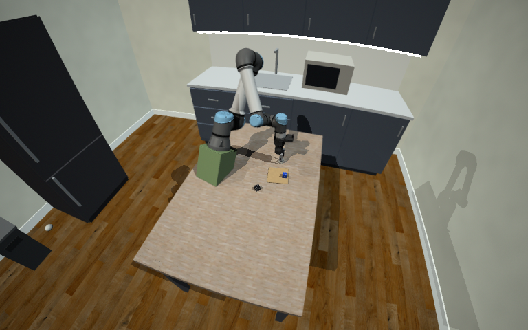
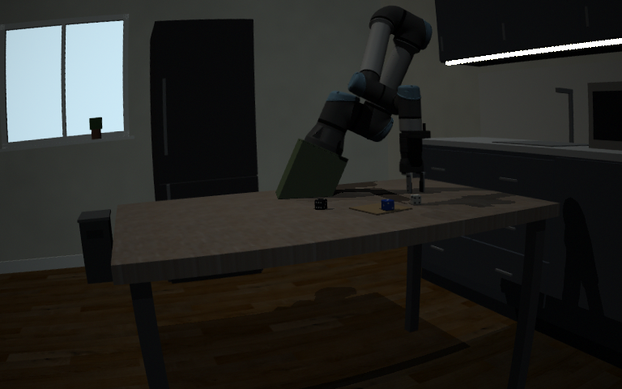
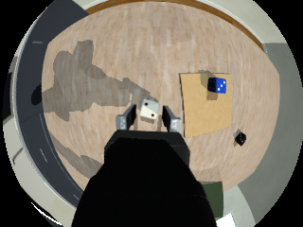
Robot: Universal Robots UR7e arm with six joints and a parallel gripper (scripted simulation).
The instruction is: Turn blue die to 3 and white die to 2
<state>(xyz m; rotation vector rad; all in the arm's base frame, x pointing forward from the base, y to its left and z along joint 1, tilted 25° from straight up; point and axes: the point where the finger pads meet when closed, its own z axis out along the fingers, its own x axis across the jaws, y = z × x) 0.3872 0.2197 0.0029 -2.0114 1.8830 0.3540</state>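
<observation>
The white die sits on the table beside the mat. From above it shows two dark pips, with shadow across part of it; I cannot tell for certain that both are on the top face. My gripper is open and empty, close above the white die, fingers apart on either side in the wrist view. The blue die rests on the mat near an edge; its upper face seems to show three pips in a diagonal.
The black die sits on the table off the mat, its top hard to read. The green base block carries the arm. The counter stands behind the table.
</observation>
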